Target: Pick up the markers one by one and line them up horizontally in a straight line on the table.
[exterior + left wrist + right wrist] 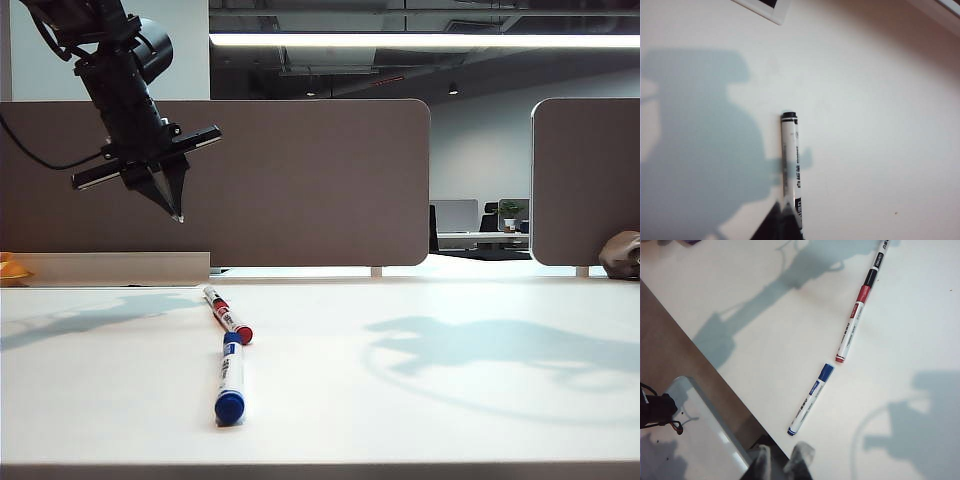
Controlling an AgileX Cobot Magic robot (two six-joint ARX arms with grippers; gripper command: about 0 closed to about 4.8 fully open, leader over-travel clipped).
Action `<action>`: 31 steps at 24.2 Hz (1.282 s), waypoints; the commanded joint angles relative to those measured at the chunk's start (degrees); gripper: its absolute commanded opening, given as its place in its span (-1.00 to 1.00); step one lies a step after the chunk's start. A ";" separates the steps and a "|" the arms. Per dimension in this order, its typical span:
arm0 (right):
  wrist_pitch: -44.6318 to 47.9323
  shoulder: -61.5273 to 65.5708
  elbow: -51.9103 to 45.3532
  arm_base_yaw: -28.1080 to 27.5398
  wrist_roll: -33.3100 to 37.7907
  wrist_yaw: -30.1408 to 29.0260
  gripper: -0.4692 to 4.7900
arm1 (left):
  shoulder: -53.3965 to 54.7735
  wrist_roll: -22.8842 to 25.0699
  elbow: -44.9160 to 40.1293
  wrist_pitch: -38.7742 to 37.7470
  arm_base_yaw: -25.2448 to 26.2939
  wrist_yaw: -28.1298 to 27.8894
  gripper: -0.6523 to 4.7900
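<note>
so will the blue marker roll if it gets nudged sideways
Probably: the blue marker is a round, smooth barrel lying flat on the smooth white table. Slim and straight, it looks stiff and light. The left gripper, shut, hangs high above; the right gripper hovers nearby, open.

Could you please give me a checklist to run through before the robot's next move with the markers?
1. Left gripper clear of the markers: ok, high above the table, jaws shut, empty.
2. Right gripper free: ok, jaws slightly apart, nothing between them.
3. All three markers lying on the table: ok, black marker, red marker, blue marker.
4. Black and red in line: ok, cap to cap.
5. Blue straight with red: not ok, it angles off slightly.
</note>
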 commanded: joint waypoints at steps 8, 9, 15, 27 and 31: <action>0.61 -0.35 0.22 0.00 0.00 -0.09 -0.58 | -0.28 0.20 0.09 0.72 -0.13 -0.44 -0.78; 0.61 -0.35 0.22 0.00 0.02 -0.09 -0.58 | -0.28 0.17 0.09 0.72 -0.13 -0.44 -0.78; 0.61 -0.35 0.22 0.00 0.02 -0.09 -0.58 | -0.28 0.17 0.09 0.72 -0.13 -0.44 -0.78; 6.97 -0.28 0.22 0.00 0.02 -0.07 -0.58 | -2.97 15.87 0.15 -4.57 0.20 12.74 -0.78; 5.62 -0.31 0.22 0.00 0.02 -0.11 -0.58 | -8.37 20.11 0.15 -6.95 -1.51 10.69 -0.78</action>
